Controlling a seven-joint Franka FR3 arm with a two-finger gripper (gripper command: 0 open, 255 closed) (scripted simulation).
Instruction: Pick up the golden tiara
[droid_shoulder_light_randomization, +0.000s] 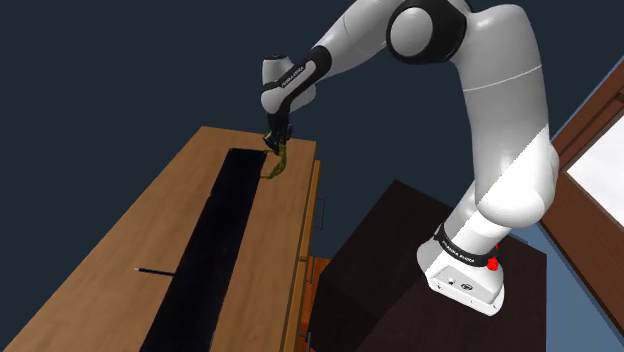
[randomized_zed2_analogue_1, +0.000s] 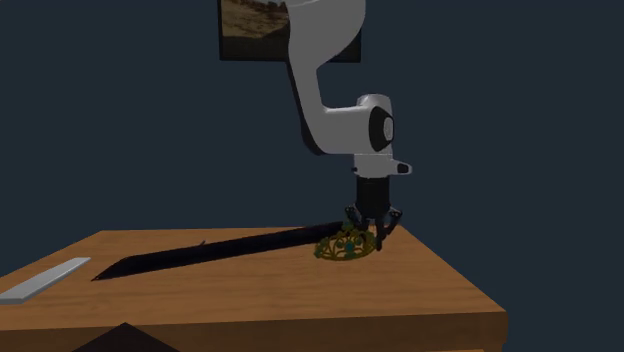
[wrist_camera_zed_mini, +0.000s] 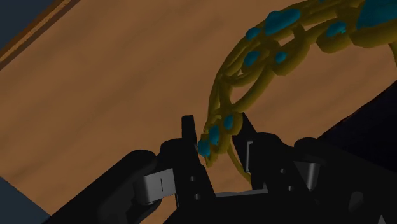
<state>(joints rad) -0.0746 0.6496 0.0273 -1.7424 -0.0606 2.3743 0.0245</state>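
Note:
The golden tiara (randomized_zed2_analogue_1: 345, 246), set with blue-green stones, is at the far end of the wooden table (randomized_zed2_analogue_1: 250, 290). My black gripper (randomized_zed2_analogue_1: 373, 232) comes down from above and is shut on one end of its band. In the wrist view the two fingers (wrist_camera_zed_mini: 188, 143) clasp the tiara (wrist_camera_zed_mini: 280, 38) and its arc curves away from them over the wood. In the shoulder view the tiara (droid_shoulder_light_randomization: 279, 162) hangs tilted just under the gripper (droid_shoulder_light_randomization: 272, 140), beside the black strip. Whether its low end still touches the table I cannot tell.
A long black strip (droid_shoulder_light_randomization: 215, 240) runs down the middle of the table. A thin dark stick (droid_shoulder_light_randomization: 152, 270) lies on the wood near the shoulder view's left. A flat grey slab (randomized_zed2_analogue_1: 45, 280) lies at the table's other end. The dark stand (droid_shoulder_light_randomization: 400, 270) is beside the table.

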